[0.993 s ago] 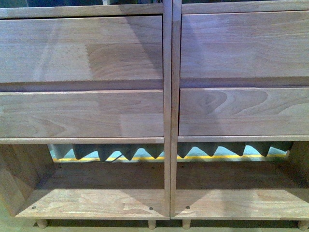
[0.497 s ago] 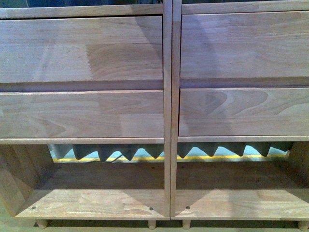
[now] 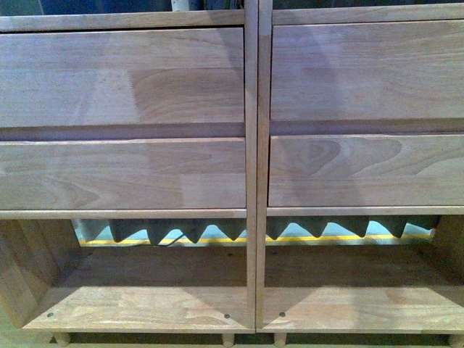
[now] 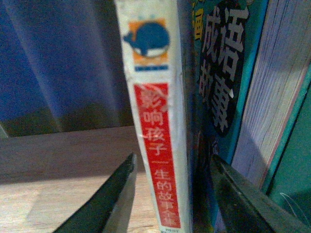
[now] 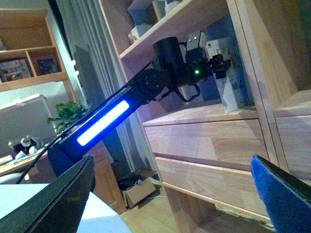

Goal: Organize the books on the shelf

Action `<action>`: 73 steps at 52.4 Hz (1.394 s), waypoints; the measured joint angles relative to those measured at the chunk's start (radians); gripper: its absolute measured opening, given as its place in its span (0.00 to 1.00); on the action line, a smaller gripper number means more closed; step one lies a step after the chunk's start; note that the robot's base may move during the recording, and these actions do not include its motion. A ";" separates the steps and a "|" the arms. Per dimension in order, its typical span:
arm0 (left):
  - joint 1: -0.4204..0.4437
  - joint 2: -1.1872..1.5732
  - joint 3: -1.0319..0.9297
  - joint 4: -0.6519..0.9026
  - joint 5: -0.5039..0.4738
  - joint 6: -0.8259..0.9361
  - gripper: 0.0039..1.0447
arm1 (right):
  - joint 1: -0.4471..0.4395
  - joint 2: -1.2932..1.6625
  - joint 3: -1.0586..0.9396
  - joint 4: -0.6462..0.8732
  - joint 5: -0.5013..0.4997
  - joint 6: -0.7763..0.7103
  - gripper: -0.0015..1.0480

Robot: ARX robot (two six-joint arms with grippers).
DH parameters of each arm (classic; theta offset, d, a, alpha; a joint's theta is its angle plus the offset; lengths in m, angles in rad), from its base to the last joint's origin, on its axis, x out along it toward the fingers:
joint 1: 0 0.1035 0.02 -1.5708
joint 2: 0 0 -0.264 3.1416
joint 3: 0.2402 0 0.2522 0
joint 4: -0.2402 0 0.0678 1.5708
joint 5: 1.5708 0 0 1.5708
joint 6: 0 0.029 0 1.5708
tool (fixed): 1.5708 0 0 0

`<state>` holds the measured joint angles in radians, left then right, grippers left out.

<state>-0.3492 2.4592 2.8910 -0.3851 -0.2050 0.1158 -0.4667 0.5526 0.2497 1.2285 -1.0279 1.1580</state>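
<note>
The light-wood shelf [image 3: 250, 174] fills the front view with its drawer fronts and two open lower compartments; no gripper shows there. In the left wrist view my left gripper [image 4: 172, 160] is open, its jaws on either side of an upright book with a white spine [image 4: 155, 121] bearing a whale logo and a red label, not clamped. Teal-edged books [image 4: 223, 82] stand beside it. In the right wrist view my left arm [image 5: 160, 77] reaches into an upper compartment at the books [image 5: 234, 85]. My right gripper [image 5: 172, 179] is open and empty, away from the shelf.
A darker brown cabinet [image 5: 29, 53] with small items stands across the room, with a potted plant [image 5: 68, 114] and a cardboard box [image 5: 138, 189] on the floor by the shelf. Cups [image 5: 163, 9] stand on the shelf board above the books.
The shelf sits slightly lower in the front view than before. The white book's lower end is back in view at the top edge, further right than earlier.
</note>
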 joint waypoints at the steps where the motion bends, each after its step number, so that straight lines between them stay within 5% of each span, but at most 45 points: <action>1: 0.000 0.000 0.000 0.000 0.002 0.000 0.50 | 0.001 0.000 0.000 0.000 0.000 0.000 0.93; 13: 0.003 0.006 0.000 0.000 0.023 0.014 0.79 | 0.018 -0.002 0.000 -0.019 0.008 -0.004 0.93; 14: 0.004 0.010 0.000 -0.002 0.025 0.023 0.88 | 0.018 -0.002 0.000 -0.019 0.008 -0.004 0.93; 17: 0.004 -0.003 -0.047 0.035 0.037 0.034 0.95 | 0.020 -0.004 0.000 -0.019 0.008 -0.005 0.93; 24: 0.003 -0.121 -0.359 0.193 0.061 0.056 0.94 | 0.030 -0.005 0.000 -0.024 0.012 -0.009 0.93; 59: -0.003 -0.622 -1.186 0.678 0.065 0.084 0.94 | 0.059 -0.016 0.001 -0.052 0.024 -0.037 0.93; 73: 0.137 -1.179 -1.796 0.757 0.315 -0.076 0.94 | -0.084 -0.089 0.002 -0.340 0.095 -0.146 0.93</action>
<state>-0.2123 1.2804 1.0950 0.3717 0.1104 0.0399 -0.5503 0.4637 0.2512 0.8883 -0.9333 1.0115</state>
